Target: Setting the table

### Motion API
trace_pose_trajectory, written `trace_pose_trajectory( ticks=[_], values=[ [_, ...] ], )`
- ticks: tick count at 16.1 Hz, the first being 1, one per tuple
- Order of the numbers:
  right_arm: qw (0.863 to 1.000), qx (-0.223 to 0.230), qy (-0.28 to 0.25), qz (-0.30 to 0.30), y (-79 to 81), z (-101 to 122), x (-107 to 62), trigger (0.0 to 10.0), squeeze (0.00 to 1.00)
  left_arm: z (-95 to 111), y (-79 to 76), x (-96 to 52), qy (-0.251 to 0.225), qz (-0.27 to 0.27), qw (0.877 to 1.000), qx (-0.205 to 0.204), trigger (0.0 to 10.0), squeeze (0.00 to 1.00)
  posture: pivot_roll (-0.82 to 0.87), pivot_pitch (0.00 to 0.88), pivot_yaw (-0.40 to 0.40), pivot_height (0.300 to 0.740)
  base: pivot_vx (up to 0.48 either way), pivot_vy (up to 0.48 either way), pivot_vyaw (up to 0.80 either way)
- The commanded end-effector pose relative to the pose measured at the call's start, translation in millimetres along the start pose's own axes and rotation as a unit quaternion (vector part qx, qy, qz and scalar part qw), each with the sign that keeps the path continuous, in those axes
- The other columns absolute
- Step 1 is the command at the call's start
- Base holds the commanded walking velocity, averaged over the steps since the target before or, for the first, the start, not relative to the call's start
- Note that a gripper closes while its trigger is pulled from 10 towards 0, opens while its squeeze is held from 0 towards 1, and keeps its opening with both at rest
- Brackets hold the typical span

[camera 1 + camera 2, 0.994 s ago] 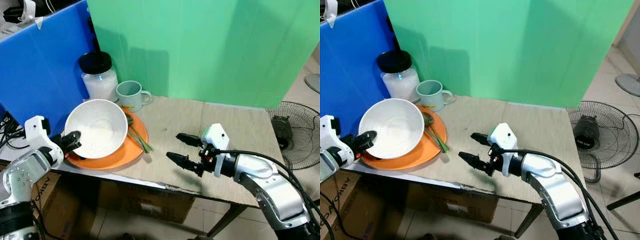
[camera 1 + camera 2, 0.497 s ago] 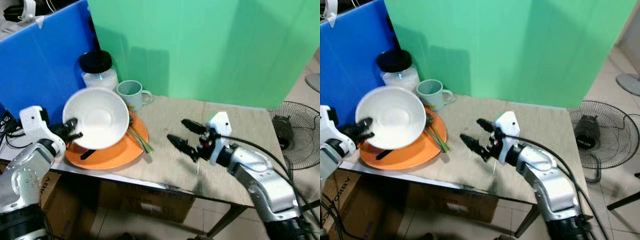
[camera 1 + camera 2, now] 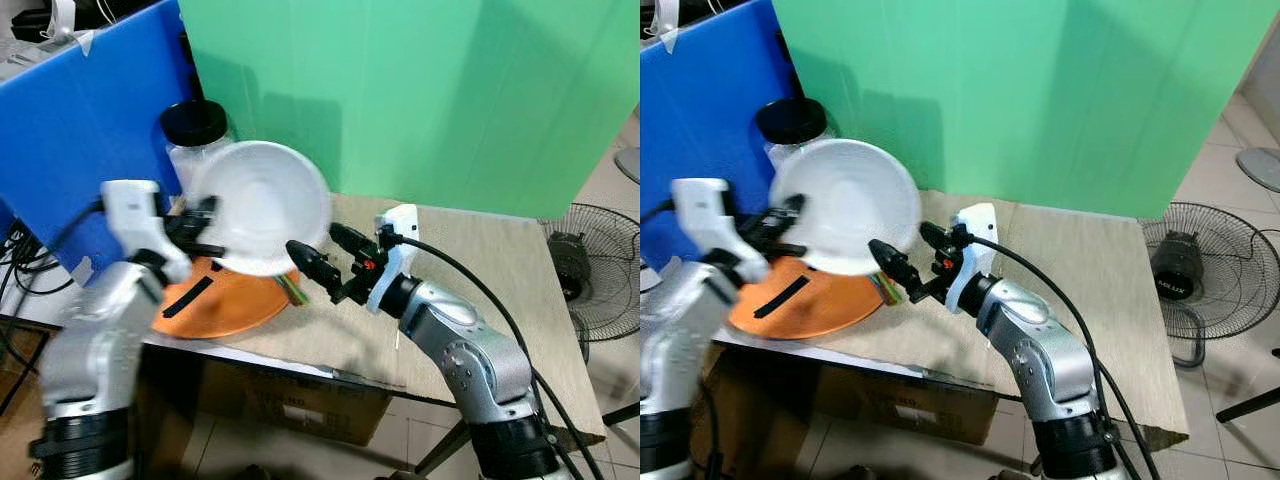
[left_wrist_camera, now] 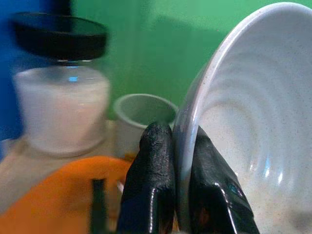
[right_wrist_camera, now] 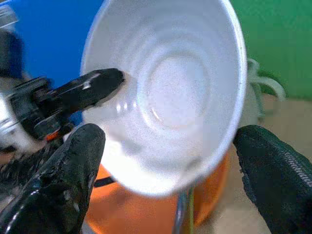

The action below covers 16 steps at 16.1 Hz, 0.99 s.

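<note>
One wooden table [image 3: 480, 290] carries an orange plate [image 3: 225, 300], lying below the left gripper [image 4: 170, 161], which pinches the rim of a white bowl [image 3: 262, 205] tipped on edge in the air. Facing the bowl's hollow, the right gripper [image 3: 320, 255] has its fingers spread wide. Behind the bowl stand a black-lidded jar [image 4: 61, 97] and a pale mug [image 4: 141, 114].

The bowl [image 3: 262, 207], pinched at its rim by the left gripper [image 3: 199, 228], hangs tilted above the plate [image 3: 222, 300] at the table's [image 3: 470, 270] left, with the spread right gripper [image 3: 322, 257] just right of it and the jar [image 3: 190, 140] and mug [image 4: 141, 114] behind.
</note>
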State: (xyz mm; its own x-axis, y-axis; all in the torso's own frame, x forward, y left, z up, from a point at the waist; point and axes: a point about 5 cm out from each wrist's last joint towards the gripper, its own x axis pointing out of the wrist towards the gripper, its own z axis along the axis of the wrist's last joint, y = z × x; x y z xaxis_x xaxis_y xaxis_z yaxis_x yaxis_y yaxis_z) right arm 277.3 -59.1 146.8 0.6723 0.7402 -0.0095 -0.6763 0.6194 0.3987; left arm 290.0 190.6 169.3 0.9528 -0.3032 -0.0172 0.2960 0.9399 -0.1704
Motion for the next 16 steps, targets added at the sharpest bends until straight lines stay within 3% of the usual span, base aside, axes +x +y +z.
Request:
trace_pose_trajectory(
  ticks=[1,3,4,5,7,8,9,16],
  values=[
    [1.0,0.016,-0.006,-0.009,-1.0,5.0,3.1,10.0,1.0,9.8,-10.8,3.3,-0.026,-0.029,0.999,0.028,0.0,0.0,0.0,0.0,0.057,0.74,0.0,0.0,0.0],
    [0.999,0.025,-0.003,-0.031,-6.0,5.5,3.5,10.0,1.0,10.7,-14.6,4.6,-0.034,-0.04,0.998,0.032,0.0,0.0,-0.01,0.0,0.062,0.74,0.0,0.0,0.0],
    [0.997,0.033,0.009,-0.067,-14.2,3.8,3.3,10.0,0.55,13.5,-19.8,4.8,-0.046,-0.061,0.997,0.031,0.0,0.0,-0.01,0.0,0.063,0.74,0.0,0.0,0.0],
    [0.994,0.044,0.009,-0.095,-20.3,3.1,2.8,10.0,0.0,14.5,-23.8,4.3,-0.051,-0.078,0.995,0.028,0.0,0.0,-0.01,0.0,0.064,0.74,0.0,0.0,0.0],
    [0.992,0.059,-0.008,-0.115,-24.8,5.8,2.7,10.0,0.0,13.7,-25.5,3.7,-0.052,-0.09,0.994,0.028,0.0,0.0,-0.01,0.0,0.063,0.74,0.0,0.0,0.0],
    [0.991,0.061,-0.016,-0.121,-26.0,7.1,2.9,4.5,0.0,13.4,-25.6,3.5,-0.051,-0.091,0.994,0.03,0.0,0.0,-0.01,0.0,0.063,0.74,0.0,0.0,0.0],
    [0.989,0.065,-0.028,-0.132,-28.3,9.8,3.4,0.0,0.0,12.3,-26.1,3.2,-0.05,-0.094,0.994,0.034,0.0,0.0,-0.01,0.0,0.062,0.74,0.0,0.0,0.0],
    [0.985,0.079,-0.037,-0.152,-30.5,13.3,6.8,0.0,0.0,10.5,-28.6,2.7,-0.053,-0.105,0.992,0.055,0.0,0.0,-0.01,0.0,0.058,0.74,0.0,0.0,0.0]
  ],
)
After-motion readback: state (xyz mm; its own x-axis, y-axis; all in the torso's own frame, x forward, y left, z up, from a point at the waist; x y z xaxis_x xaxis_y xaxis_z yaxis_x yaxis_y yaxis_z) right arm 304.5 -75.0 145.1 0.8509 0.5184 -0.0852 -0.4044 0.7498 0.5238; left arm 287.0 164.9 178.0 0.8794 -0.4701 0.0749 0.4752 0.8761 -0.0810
